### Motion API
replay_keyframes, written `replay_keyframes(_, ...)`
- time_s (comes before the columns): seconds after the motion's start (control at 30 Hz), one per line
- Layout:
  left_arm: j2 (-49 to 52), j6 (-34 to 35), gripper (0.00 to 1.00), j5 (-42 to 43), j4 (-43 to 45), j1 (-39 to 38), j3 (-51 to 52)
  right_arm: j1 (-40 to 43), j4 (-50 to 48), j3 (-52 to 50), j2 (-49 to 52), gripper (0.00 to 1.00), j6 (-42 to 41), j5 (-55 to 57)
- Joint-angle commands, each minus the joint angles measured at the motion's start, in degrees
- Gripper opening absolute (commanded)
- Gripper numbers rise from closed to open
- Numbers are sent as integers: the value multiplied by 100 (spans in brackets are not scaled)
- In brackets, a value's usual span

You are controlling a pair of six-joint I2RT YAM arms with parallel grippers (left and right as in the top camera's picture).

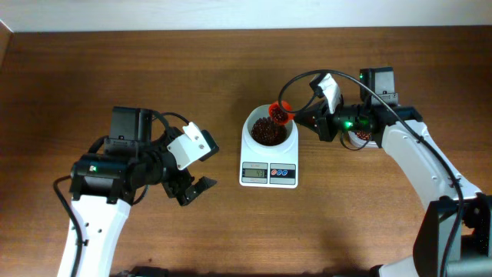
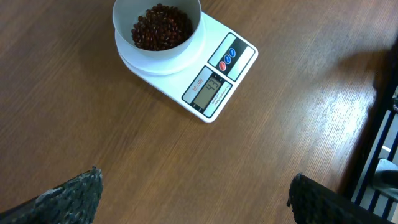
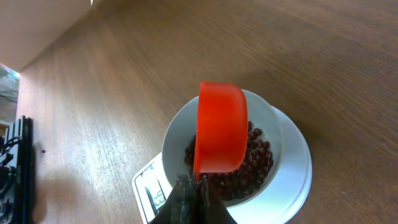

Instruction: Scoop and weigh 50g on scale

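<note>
The scale (image 1: 268,175) stands on the wooden table (image 1: 154,69) between your two arms, its grey display and coloured buttons on the side facing you. From the left wrist view you can see a red button (image 2: 222,65) and two blue ones beside the display, and the digits are large enough to read. The round white bowl on top of the scale holds a loose heap of dark reddish-brown beans (image 1: 267,132), which cover most of the bowl's floor.

Your right gripper (image 1: 302,118) sits just beyond the scale's far right corner, its fingers clamped tight on the handle of the orange measuring scoop (image 1: 280,113). The scoop's cup hangs over the far right rim of the bowl. From overhead you can see beans in its mouth. From the right wrist camera you look at the cup's smooth outer back (image 3: 219,127), tipped above the beans (image 3: 255,162), with the fingers (image 3: 196,186) pinched together below it.

Your left gripper (image 1: 194,188) hovers to the left of the scale, well apart from it, fingers spread wide and holding nothing. In its wrist view the scale (image 2: 217,71) lies ahead, past both fingertips (image 2: 74,193).
</note>
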State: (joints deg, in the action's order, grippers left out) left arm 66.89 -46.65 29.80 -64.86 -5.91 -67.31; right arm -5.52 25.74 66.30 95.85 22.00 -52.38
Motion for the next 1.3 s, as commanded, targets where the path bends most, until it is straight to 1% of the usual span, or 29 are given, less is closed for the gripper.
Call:
replay_keyframes(0.0,13,31,99,20,9,31,-109,-57,17,-13,63,4,293,-649)
replay_keyframes(0.03,13,31,99,17,9,31,-109,-57,-2,-13,63,4,483,-535)
replay_keyframes(0.1,13,31,99,17,9,31,-109,-57,22,-13,63,4,466,57)
replay_keyframes(0.13,13,31,99,17,9,31,-109,-55,48,-13,63,4,457,98)
replay_keyframes(0.2,13,31,99,17,9,31,-109,-52,33,-13,63,4,463,-201)
replay_keyframes(0.3,13,31,99,20,9,31,-109,-52,-7,-13,63,4,455,433)
replay_keyframes(0.4,13,31,99,20,9,31,-109,-52,59,-13,63,4,461,-35)
replay_keyframes(1.27,13,31,99,20,9,31,-109,-57,59,-13,63,4,457,-55)
